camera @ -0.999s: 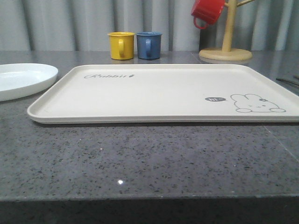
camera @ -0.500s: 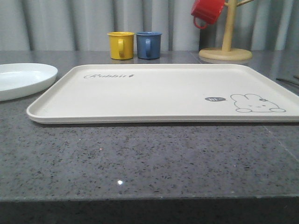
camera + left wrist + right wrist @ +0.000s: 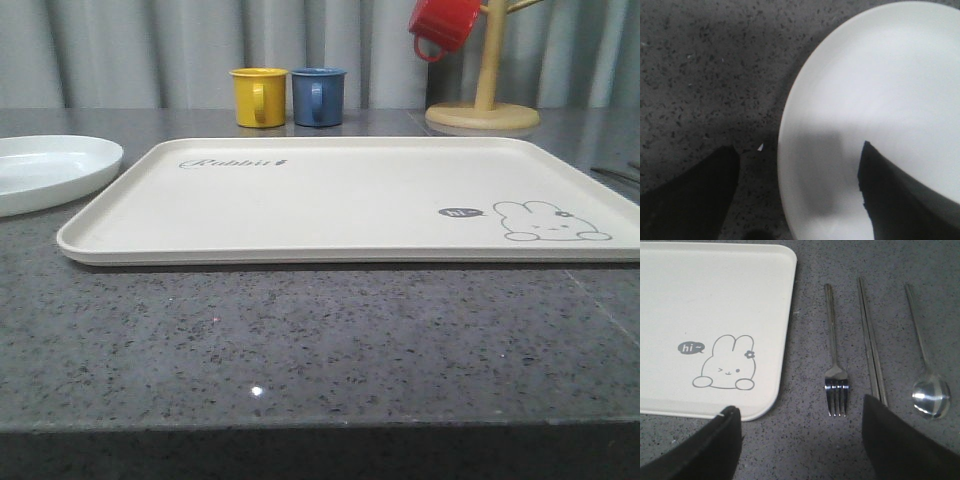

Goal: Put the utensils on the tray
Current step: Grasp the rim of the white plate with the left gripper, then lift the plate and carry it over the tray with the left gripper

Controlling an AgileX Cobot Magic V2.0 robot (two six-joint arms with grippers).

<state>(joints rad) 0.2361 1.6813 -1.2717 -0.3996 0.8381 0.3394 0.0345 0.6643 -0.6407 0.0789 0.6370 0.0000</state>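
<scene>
While the left gripper [image 3: 797,192] hangs with jaws spread astride the rim of the round white plate [image 3: 880,100], the right gripper [image 3: 800,440], also spread, hovers with the silver fork [image 3: 834,360] between its fingers, chopsticks [image 3: 871,345] and spoon [image 3: 925,370] just beyond. The cream tray [image 3: 340,200] with its rabbit face sits bare, unchanged from a moment ago. Yellow mug [image 3: 258,97], blue mug [image 3: 318,96] and red mug [image 3: 442,24] stand far off.

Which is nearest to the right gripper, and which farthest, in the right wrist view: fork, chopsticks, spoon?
Gripper.
1. Fork, tines between the gripper's fingers.
2. Chopsticks, beside the fork, away from the tray.
3. Spoon, outermost, past one finger.
</scene>
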